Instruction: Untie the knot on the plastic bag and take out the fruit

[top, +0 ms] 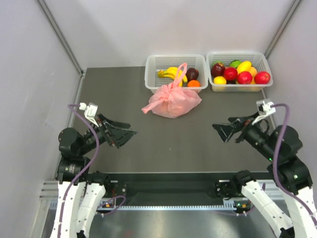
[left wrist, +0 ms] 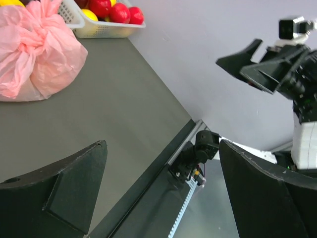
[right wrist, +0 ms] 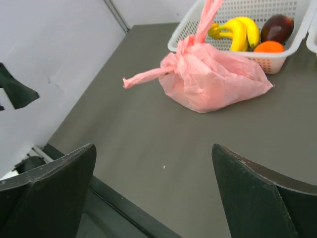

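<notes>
Black left gripper (top: 130,130), jaws spread wide and holding nothing, high over the grey table (top: 114,94) at the left, well apart from the work. Further right, mid-table, pink plastic bag (top: 173,101) slumped against the front of the left basket (top: 149,74), knot (right wrist: 184,47) still tied at its top, one handle loop rising over the basket rim, a twisted tail pointing left; fruit inside, hidden by the film. Right basket (top: 240,88) of loose fruit just beside. Right gripper (top: 219,133) likewise wide open, empty, well clear. Risks: knot drawn tighter by a pull on the loop; thin film torn by a hard pinch; light bag dragged along if not pinned; fruit rolling away once freed. No brand, label or legible writing anywhere.
</notes>
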`<state>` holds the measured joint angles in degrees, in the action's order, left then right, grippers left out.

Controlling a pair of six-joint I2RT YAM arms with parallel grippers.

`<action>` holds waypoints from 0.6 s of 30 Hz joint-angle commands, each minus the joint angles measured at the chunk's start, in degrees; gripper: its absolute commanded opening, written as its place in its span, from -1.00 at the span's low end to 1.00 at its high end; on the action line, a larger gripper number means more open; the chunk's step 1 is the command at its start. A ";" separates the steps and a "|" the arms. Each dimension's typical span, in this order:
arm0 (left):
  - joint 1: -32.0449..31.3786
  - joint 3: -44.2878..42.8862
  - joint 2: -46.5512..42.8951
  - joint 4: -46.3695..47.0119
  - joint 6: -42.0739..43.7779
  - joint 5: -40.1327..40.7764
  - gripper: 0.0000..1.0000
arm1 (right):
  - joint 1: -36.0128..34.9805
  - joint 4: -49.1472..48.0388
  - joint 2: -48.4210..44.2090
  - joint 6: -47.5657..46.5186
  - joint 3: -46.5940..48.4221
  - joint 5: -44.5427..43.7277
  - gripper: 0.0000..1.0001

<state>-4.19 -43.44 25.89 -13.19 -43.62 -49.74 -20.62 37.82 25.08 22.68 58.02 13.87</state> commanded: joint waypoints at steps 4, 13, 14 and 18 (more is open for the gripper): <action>-1.88 5.02 3.02 1.06 5.55 -2.82 0.98 | -0.30 -6.79 8.13 -3.68 -3.53 -0.15 0.99; -1.97 8.55 4.52 1.68 6.00 -0.72 0.98 | -12.59 -12.32 30.87 -11.42 3.40 -28.61 0.99; -1.97 8.81 4.43 1.76 5.74 -0.37 0.98 | -15.21 -13.29 32.47 -11.86 4.03 -32.98 0.99; -1.97 9.86 4.26 1.76 4.59 1.39 0.98 | -18.75 -21.53 39.42 -14.32 5.35 -39.44 0.99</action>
<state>-5.93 -34.72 30.61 -13.61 -38.87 -49.71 -36.97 26.61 62.24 11.88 59.48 -14.81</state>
